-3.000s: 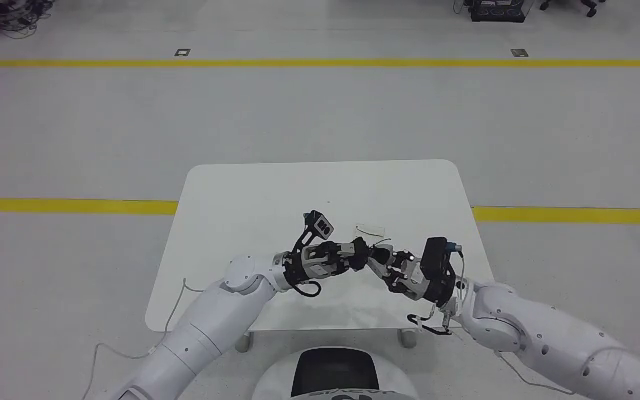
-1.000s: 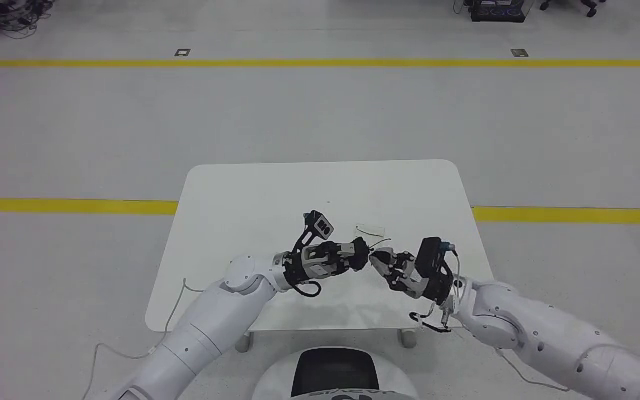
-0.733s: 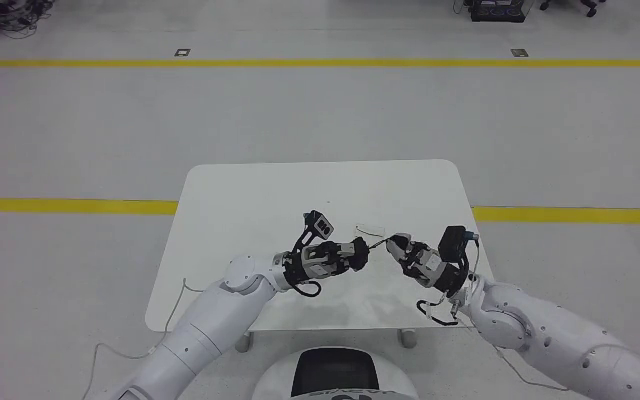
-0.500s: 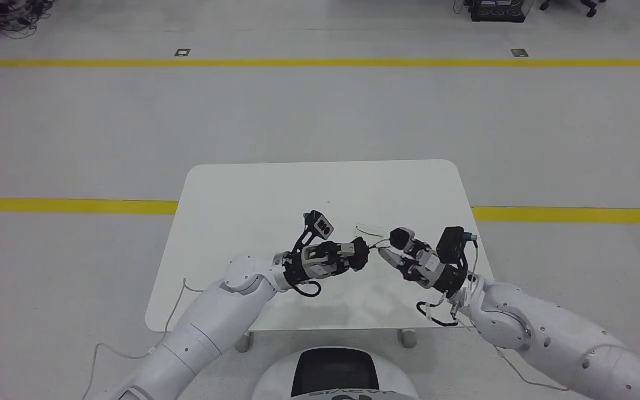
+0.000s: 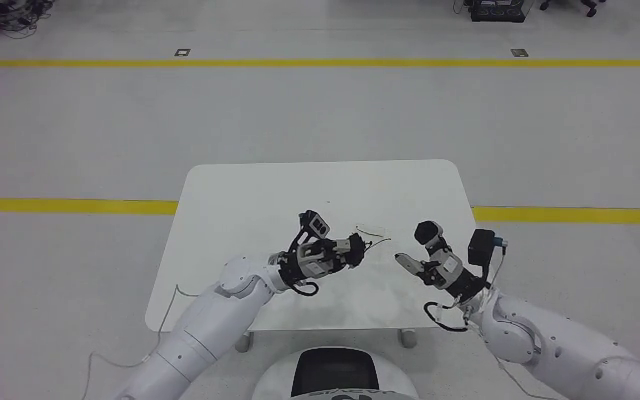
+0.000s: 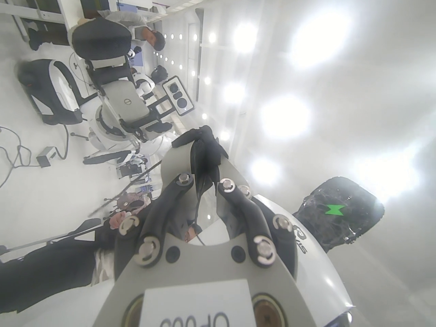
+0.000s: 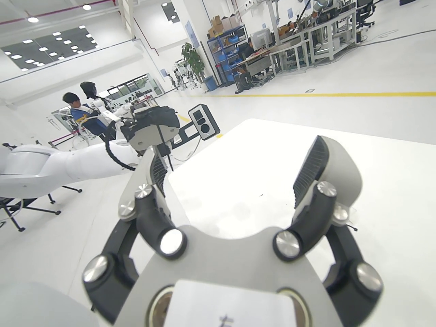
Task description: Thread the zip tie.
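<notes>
The zip tie (image 5: 375, 238) is a thin black strap, held above the white table (image 5: 250, 200) near its front middle. My left gripper (image 5: 355, 247) is shut on the zip tie (image 6: 203, 158), and a thin strand runs back between the fingers (image 6: 177, 188). My right gripper (image 5: 420, 246) hovers to the right of it, a short gap away, open with nothing between its ribbed pads (image 7: 315, 161). The right wrist view looks past the open right gripper (image 7: 238, 161) to the left gripper (image 7: 153, 127), with the strap hanging beneath it.
The tabletop (image 7: 374, 171) carries a thin dark strand with a faint clear piece, and a tiny dark speck (image 7: 261, 195). Bare floor with yellow lines (image 5: 320, 63) surrounds the table. Benches, racks and other robots stand far off in the room.
My right gripper was close against the left gripper and the zip tie; it has drawn back to the right and now stands open. The left gripper has barely moved.
</notes>
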### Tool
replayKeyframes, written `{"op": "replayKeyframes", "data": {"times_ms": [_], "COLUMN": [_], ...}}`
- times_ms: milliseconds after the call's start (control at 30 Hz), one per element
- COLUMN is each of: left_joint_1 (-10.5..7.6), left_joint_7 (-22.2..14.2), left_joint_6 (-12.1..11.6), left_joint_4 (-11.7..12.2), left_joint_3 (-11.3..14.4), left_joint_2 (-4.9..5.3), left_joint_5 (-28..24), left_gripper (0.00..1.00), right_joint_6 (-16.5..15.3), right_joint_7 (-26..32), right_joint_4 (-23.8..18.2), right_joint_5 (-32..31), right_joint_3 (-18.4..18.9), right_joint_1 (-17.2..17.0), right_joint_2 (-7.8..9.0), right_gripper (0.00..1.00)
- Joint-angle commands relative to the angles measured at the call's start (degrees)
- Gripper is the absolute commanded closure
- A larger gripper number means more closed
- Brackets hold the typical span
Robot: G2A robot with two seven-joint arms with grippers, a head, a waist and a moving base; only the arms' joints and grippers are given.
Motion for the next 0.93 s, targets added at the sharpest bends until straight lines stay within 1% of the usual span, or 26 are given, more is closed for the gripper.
{"op": "replayKeyframes", "data": {"times_ms": [0,100,133,900], "left_joint_1": [0.34,0.54,0.51,0.49], "left_joint_7": [-0.11,-0.65,-0.69,-0.68], "left_joint_6": [0.44,1.15,1.25,1.32], "left_joint_4": [-0.42,-0.49,-0.43,-0.37], "left_joint_3": [-0.27,-0.57,-0.64,-0.69], "left_joint_2": [0.05,0.08,0.08,0.08], "left_joint_5": [-0.89,-2.23,-2.28,-2.37], "left_gripper": [1.0,1.0,1.0,1.0], "right_joint_6": [0.0,0.0,0.0,0.0], "right_joint_7": [-1.18,-2.7,-2.82,-2.82], "right_joint_4": [-0.83,-1.71,-1.74,-1.74], "right_joint_5": [0.09,0.53,0.62,0.62], "right_joint_3": [-0.21,-0.38,-0.39,-0.39], "right_joint_1": [-0.11,-0.13,-0.13,-0.13], "right_joint_2": [0.72,1.73,1.82,1.82], "right_gripper": [0.0,0.0,0.0,0.0]}}
